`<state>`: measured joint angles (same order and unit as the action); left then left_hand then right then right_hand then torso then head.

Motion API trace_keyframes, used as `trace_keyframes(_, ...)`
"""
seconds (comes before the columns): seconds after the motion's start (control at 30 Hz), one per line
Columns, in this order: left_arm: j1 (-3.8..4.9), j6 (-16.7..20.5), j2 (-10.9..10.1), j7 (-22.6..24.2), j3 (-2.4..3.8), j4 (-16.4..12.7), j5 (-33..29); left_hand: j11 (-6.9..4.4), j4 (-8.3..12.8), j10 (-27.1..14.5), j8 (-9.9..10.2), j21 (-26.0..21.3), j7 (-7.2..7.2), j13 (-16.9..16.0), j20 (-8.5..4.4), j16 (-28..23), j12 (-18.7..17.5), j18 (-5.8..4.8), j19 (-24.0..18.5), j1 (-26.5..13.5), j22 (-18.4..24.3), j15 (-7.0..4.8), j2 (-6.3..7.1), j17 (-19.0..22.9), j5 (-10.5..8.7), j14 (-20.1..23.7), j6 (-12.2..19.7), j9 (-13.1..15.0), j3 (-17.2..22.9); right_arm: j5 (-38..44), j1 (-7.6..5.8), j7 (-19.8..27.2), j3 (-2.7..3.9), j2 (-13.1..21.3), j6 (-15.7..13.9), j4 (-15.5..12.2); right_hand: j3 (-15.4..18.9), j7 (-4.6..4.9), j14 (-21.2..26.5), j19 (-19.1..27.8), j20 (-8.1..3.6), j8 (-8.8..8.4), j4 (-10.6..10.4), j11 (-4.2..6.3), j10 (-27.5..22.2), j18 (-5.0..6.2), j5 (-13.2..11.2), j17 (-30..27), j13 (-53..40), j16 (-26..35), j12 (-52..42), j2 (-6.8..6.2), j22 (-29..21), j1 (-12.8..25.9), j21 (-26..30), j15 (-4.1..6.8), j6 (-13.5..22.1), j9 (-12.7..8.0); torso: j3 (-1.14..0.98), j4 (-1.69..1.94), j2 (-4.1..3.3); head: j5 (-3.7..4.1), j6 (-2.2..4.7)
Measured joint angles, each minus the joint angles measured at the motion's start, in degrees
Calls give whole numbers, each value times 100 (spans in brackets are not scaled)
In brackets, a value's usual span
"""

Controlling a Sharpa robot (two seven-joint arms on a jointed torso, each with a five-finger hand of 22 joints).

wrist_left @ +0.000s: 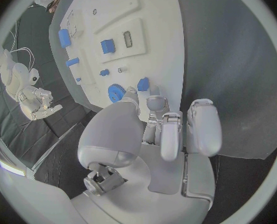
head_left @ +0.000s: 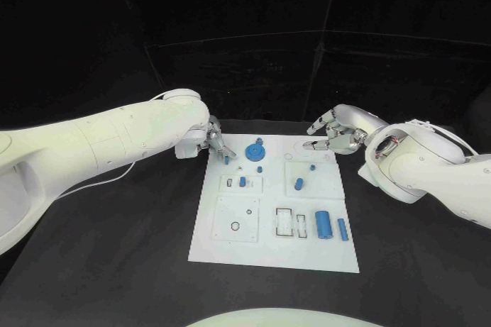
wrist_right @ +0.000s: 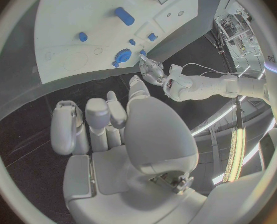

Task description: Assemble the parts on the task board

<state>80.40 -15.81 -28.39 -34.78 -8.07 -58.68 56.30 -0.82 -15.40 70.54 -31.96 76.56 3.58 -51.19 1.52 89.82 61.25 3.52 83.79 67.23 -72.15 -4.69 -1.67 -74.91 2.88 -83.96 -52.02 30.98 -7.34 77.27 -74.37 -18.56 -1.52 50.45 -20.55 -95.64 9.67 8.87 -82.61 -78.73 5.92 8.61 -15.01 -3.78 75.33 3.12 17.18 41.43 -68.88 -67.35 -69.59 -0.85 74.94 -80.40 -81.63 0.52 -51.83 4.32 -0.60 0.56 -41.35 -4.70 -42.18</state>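
The white task board [head_left: 274, 252] lies mid-worktop [head_left: 123, 270], blue parts on it — a gear [head_left: 255, 153] near its far edge. The left hand [head_left: 212, 141] hovers over a small blue peg [head_left: 227, 158] at the board's far-left corner; the right hand [head_left: 335, 134] hovers, fingers apart — empty.

no readable text, no labels, no numbers, task board [head_left: 274, 256] marked with black outlines and circles
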Motion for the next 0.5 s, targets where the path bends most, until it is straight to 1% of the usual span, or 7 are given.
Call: trace_keyframes(0.5,0,-47,-8,23,0,-12,-11,0,0,0,0,27,0,1,0,0,0,0,0,0,-8,0,0,0,0,0,0,1,0,0,0,-3,0,-6,0,6,0,0,0,0,0,0,0,0,0,0,0,0,0,0,0,6,-1,-6,0,0,0,0,-1,-4,-1,2,-19)
